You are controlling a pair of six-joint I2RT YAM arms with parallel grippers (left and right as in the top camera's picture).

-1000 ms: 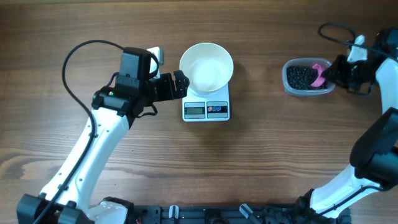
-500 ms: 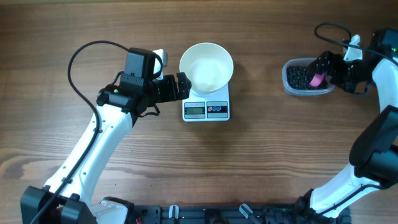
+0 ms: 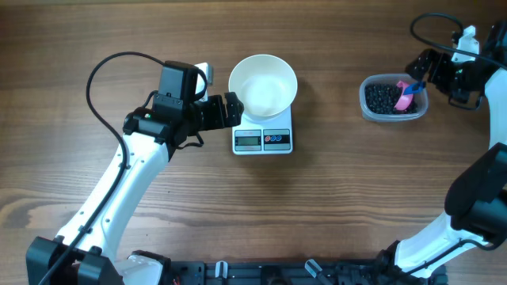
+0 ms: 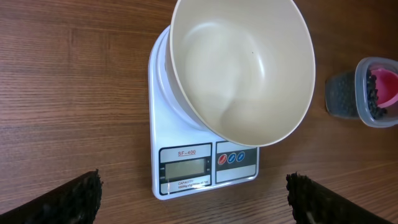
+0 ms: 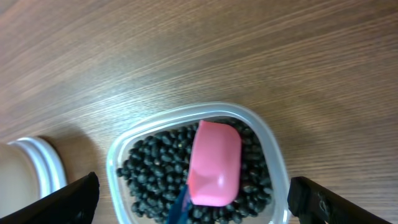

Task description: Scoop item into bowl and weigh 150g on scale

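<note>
The left gripper [image 3: 230, 109] hangs just left of the scale [image 3: 262, 140], its fingers spread and holding nothing. The white bowl [image 3: 262, 83] sits on the scale, toward the far edge of the counter [image 3: 333, 198]. Near the right edge, the black pellets [image 3: 380, 96] lie in a clear tub [image 3: 363, 100], with a pink scoop [image 3: 408, 93] resting on them. The right gripper [image 3: 422, 71] hovers just beside the tub, fingers spread wide and gripping nothing.

Both arms are smooth white shells with black joint housings. The left arm [image 3: 119, 190] has one long white link, a boxy black camera block [image 3: 177, 81] at its wrist and a thin black cable [image 3: 123, 54] arching off it. The left claw [image 3: 231, 109] is black; its fingertips [image 4: 71, 198] are dark with a grainy face. The right arm [image 3: 475, 194] trails a black cable loop [image 3: 413, 28], and the right claw [image 3: 420, 71] is black with white fittings. Both arms meet a black base rail [image 3: 261, 271].
</note>
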